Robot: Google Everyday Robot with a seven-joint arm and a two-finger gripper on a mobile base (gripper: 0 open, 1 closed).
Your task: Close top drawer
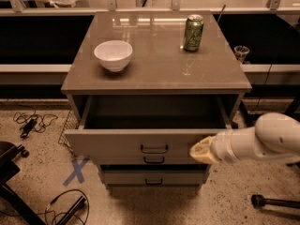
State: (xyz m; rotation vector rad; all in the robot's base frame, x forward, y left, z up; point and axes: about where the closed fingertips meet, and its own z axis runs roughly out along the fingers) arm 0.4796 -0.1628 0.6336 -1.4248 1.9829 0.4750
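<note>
the top drawer (108,144) is seen partly pulled out beneath the desk (154,64) top, its front panel met at the right by the gripper (200,150), which is shut.

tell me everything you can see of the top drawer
The top drawer is wide, grey-brown, with a flat front and a small dark pull handle at its centre. It stands partly pulled out of the cabinet, level, its inside in shadow. The end effector is at the front's right part, seemingly touching it.
</note>
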